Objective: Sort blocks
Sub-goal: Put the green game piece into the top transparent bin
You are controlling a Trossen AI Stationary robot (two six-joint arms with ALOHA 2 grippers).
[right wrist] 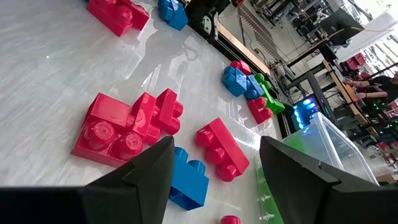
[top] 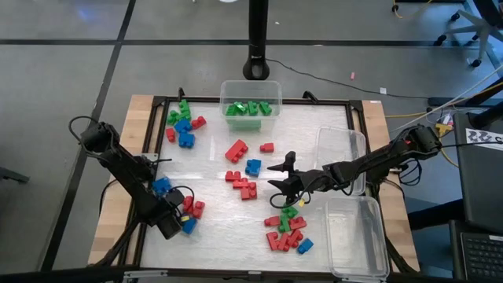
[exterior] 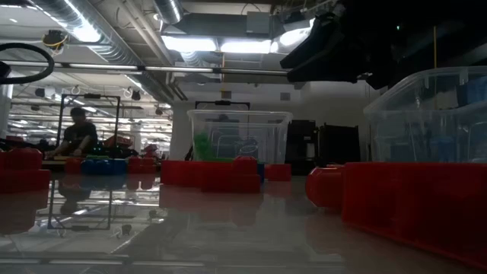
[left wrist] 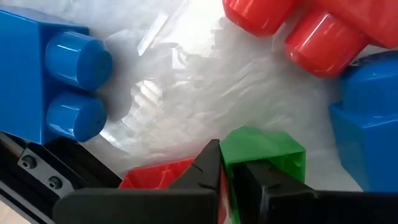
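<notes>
At the worktop's front-left corner: left gripper point(top: 177, 226), down in a small pile of blocks.
Left jaws: pressed together, pinching a green block point(left wrist: 264, 152) at its edge; red block point(left wrist: 155, 174) just beside it, blue block point(left wrist: 53, 78) near.
Right gripper point(top: 281, 177): mid-worktop, near the right side, above the surface.
Right jaws: spread, nothing between them.
Blocks: clusters at back-left point(top: 182, 126), centre point(top: 244, 177), front-right point(top: 287, 232).
Back tub point(top: 271, 85): at back edge, green blocks inside.
Right tubs point(top: 342, 141): two along the right edge.
</notes>
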